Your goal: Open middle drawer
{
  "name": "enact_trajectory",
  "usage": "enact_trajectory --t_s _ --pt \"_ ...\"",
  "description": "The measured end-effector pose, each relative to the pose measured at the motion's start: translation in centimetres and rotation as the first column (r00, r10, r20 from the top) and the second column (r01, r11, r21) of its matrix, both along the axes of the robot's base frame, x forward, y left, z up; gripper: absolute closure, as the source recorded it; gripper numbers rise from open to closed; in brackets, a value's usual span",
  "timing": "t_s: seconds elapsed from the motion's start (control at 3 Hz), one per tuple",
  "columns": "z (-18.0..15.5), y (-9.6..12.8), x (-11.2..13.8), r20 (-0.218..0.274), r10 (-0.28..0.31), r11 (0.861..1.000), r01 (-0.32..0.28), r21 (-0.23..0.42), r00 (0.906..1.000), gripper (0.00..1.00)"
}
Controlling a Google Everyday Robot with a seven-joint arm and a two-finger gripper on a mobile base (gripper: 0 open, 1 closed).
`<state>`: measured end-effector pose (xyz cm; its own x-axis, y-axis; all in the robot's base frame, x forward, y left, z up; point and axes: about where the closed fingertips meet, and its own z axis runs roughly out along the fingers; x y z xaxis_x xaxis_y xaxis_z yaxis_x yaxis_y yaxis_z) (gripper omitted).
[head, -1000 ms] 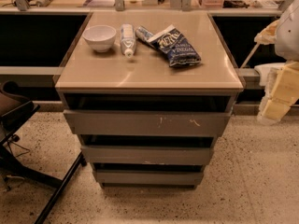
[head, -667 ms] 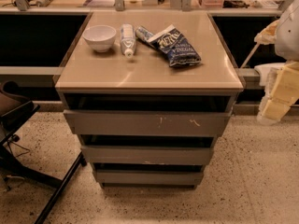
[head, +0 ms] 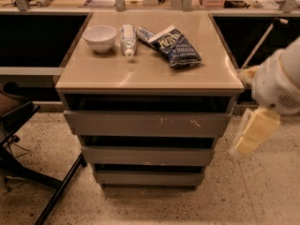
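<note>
Camera view — pincer [head: 251, 132] right of middle drawer [head: 147, 156]; bag [head: 176, 46] reads "VINEGAR".

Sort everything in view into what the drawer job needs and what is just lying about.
For the job:
middle drawer
tool, to the right of the cabinet, touching no drawer

Lying about:
bowl, bottle and chip bag on the cabinet top
top drawer
bottom drawer
chair on the left

The middle drawer [head: 147, 156] shows a wide, shallow, handleless grey front with a tiny pale chip on its lower edge. The gripper [head: 253, 134] hangs off to its right, apart from it.
</note>
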<state>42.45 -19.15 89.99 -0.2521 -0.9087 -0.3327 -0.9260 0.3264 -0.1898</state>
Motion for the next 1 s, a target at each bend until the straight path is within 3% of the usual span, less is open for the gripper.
enact_trajectory --t_s 0.33,0.67,1.0 --pt "-9.1 2.5 -0.9 -0.091 -0.049 0.991 0.060 0.120 0.9947 0.00" --pt "-20.5 5.0 -1.9 -0.218 -0.081 0.981 0.117 0.155 0.9726 0.00" --pt "-29.0 6.6 -1.8 -0.273 -0.127 0.967 0.180 0.179 0.9535 0.00"
